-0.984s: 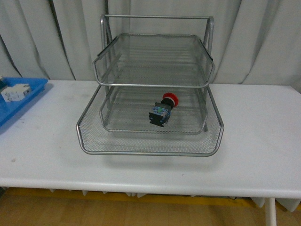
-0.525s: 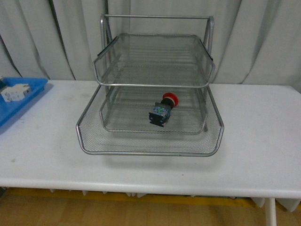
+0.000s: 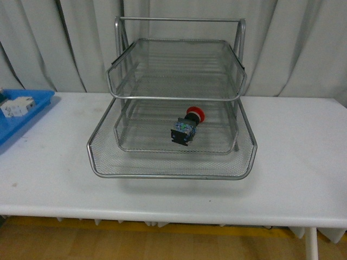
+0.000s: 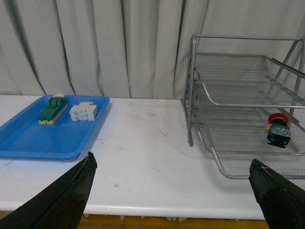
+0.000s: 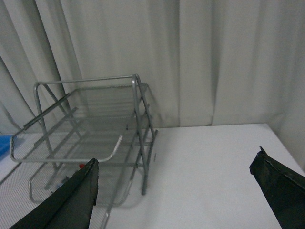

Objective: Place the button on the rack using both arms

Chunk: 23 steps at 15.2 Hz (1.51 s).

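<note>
The button [image 3: 187,127], with its red cap and dark body, lies on its side on the mesh under the top tier of the silver wire rack [image 3: 162,176], which stands mid-table. Neither arm shows in the front view. In the left wrist view the button [image 4: 278,131] sits inside the rack [image 4: 238,102], far off to one side of my open left gripper [image 4: 171,160], which is empty above the white table. My right gripper [image 5: 177,157] is also open and empty, beside the rack [image 5: 138,109]. Only a red sliver of the button [image 5: 82,165] shows past one finger.
A blue tray [image 4: 43,138] at the table's left end holds a green-and-cream strip [image 4: 52,109] and a white block [image 4: 84,111]. The same blue tray [image 3: 32,111] sits at the left edge of the front view. Grey curtains hang behind the table.
</note>
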Motion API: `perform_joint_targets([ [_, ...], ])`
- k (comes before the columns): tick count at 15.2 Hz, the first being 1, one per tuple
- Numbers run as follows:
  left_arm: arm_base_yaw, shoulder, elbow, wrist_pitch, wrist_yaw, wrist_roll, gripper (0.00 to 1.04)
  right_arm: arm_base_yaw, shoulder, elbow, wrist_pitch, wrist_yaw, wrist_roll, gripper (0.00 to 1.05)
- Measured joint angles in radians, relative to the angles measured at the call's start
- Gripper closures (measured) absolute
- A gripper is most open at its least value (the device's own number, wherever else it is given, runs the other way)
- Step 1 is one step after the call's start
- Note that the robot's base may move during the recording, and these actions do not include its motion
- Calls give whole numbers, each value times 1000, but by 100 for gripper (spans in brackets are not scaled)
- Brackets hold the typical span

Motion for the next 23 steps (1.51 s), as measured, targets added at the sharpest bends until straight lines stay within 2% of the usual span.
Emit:
perform_joint_targets([
  [2, 0, 0, 0, 0, 0, 0, 7, 91, 292, 196, -4, 41, 58, 6],
  [3, 0, 0, 0, 0, 0, 0, 7, 240, 668, 539, -182, 45, 159, 6],
  [4, 0, 0, 0, 0, 0, 0, 7, 279, 746, 633, -242, 41, 192, 9],
  [8, 0, 0, 0, 0, 0, 0, 7, 389, 905, 775, -428, 10, 229, 56],
  [12, 0, 0, 0, 0, 0, 0, 7, 446, 938, 787, -484, -15, 219, 103],
  [23, 0, 0, 0, 0, 0, 0, 7, 537, 999, 590, -457, -9, 114, 103],
])
